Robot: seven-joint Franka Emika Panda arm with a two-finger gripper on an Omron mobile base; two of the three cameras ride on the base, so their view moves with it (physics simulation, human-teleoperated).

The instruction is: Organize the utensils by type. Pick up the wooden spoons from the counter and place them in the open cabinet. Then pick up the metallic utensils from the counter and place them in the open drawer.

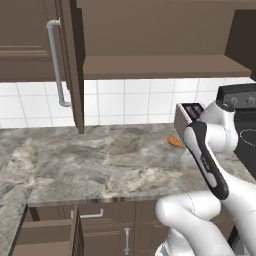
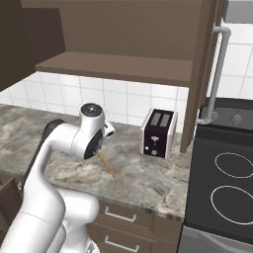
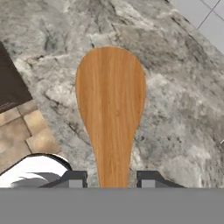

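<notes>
Tool [image 3: 111, 179] apparently open around wooden spoon [image 3: 111, 113], no writing

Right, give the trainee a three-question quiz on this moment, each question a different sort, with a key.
1. True or false: the wooden spoon lies between the gripper fingertips in the hand view.
2. Multiple choice: what stands on the counter beside the stove? A. a kettle B. a toaster C. a blender
3. Fill in: the open drawer sits ____ the counter edge, at the lower left of the left base view.

Key: 1 true; 2 B; 3 below.
</notes>
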